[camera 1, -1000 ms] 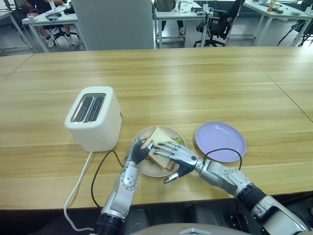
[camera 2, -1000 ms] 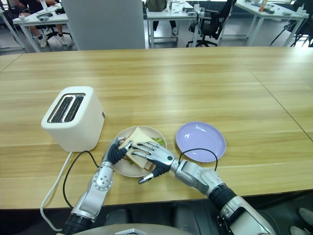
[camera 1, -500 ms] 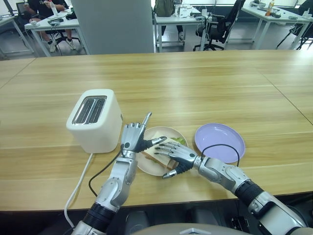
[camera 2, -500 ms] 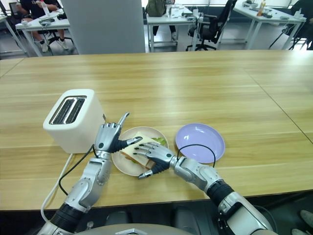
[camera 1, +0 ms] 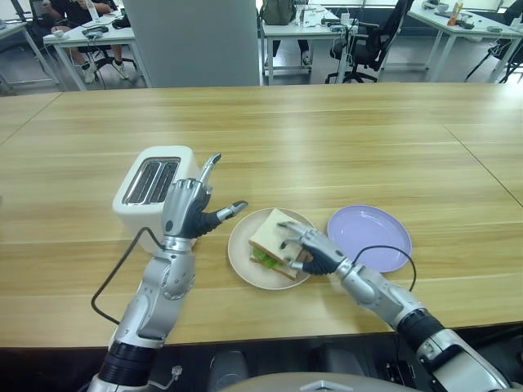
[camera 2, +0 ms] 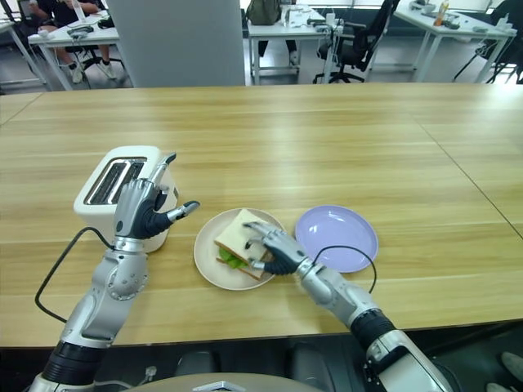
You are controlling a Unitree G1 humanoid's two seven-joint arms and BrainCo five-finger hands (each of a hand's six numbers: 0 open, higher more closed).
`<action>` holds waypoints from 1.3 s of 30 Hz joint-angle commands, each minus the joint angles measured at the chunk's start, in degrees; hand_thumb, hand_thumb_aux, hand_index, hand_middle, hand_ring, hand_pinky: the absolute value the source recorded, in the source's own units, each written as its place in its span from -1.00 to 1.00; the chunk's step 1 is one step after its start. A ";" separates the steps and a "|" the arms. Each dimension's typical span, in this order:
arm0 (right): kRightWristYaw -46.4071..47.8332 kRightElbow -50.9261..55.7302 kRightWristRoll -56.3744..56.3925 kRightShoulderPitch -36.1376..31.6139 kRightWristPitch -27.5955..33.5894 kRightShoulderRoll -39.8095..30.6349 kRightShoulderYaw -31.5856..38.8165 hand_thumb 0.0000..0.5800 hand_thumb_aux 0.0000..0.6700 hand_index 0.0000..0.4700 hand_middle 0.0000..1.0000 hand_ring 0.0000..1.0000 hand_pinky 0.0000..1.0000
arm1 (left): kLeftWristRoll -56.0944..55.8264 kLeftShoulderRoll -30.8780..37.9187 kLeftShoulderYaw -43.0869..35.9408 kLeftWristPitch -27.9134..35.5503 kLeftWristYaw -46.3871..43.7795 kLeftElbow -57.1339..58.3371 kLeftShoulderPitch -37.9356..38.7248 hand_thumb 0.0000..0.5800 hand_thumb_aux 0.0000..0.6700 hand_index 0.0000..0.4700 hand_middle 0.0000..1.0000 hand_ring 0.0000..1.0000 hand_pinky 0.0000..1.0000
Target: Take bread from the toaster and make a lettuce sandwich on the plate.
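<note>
A sandwich of two bread slices with green lettuce showing at its lower left edge lies on the beige plate. My right hand rests at the sandwich's right edge, its fingers curled over the top slice and its thumb at the lower side. My left hand hangs in the air, index finger up and thumb out, the other fingers curled, just in front of the white toaster and left of the plate. The toaster's two slots look dark.
An empty purple plate sits right of the beige one, with a black cable loop lying over its near rim. The toaster's cord trails off toward the table's front edge. Desks and chairs stand beyond the table's far edge.
My left hand has let go of the sandwich and risen up and left toward the toaster, index finger and thumb out. My right hand's flat fingers have curled onto the sandwich's right edge. The view shifted slightly.
</note>
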 commanded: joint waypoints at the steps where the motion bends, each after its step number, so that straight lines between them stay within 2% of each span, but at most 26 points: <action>1: 5.38 -5.42 11.22 2.74 -5.12 0.12 -3.13 1.00 1.00 0.96 1.00 1.00 1.00 | -4.66 1.48 -0.04 -6.33 -4.20 1.32 1.19 1.00 1.00 0.96 1.00 1.00 1.00; 4: 11.19 -10.28 17.14 5.34 -6.60 -1.07 -3.40 1.00 1.00 0.96 1.00 1.00 1.00 | -7.00 3.53 -1.56 -11.37 -8.62 1.33 2.54 1.00 1.00 0.96 1.00 1.00 1.00; 8: 22.08 -17.21 22.86 10.17 -6.71 -4.71 -0.18 1.00 1.00 0.96 1.00 1.00 1.00 | -8.71 8.40 -5.33 -19.04 -16.12 0.82 6.29 1.00 1.00 0.96 1.00 1.00 1.00; 13: 34.82 -20.21 21.19 16.50 -4.81 -10.62 6.08 1.00 1.00 0.96 1.00 1.00 1.00 | -8.84 13.39 -12.18 -19.14 -29.07 2.88 11.58 1.00 1.00 0.96 1.00 1.00 1.00; 17: 39.63 -19.44 17.09 19.50 -2.48 -12.98 8.46 1.00 1.00 0.96 1.00 1.00 1.00 | -4.76 14.94 -17.70 -17.12 -36.18 4.59 14.62 1.00 1.00 0.96 1.00 1.00 1.00; 22: 37.05 -15.27 7.81 19.31 0.06 -11.25 8.60 1.00 1.00 0.96 1.00 1.00 1.00 | 5.44 13.67 -21.06 -14.34 -36.12 9.28 13.05 1.00 1.00 0.96 1.00 1.00 1.00; 25: 32.10 -11.35 0.51 16.75 1.94 -9.21 8.77 1.00 1.00 0.96 1.00 1.00 1.00 | 10.58 12.36 -21.88 -12.49 -34.05 12.04 11.03 1.00 1.00 0.96 1.00 1.00 1.00; 29: 26.92 -5.61 -3.77 12.06 3.77 -5.65 8.64 1.00 1.00 0.96 1.00 1.00 1.00 | 15.49 10.45 -22.35 -10.23 -30.07 16.16 7.21 1.00 1.00 0.96 1.00 1.00 1.00; 39: 23.97 9.60 -6.72 0.83 7.73 0.85 10.09 1.00 1.00 0.96 1.00 1.00 1.00 | 15.97 7.30 -23.36 -8.15 -26.23 26.87 -2.11 1.00 1.00 0.96 1.00 1.00 1.00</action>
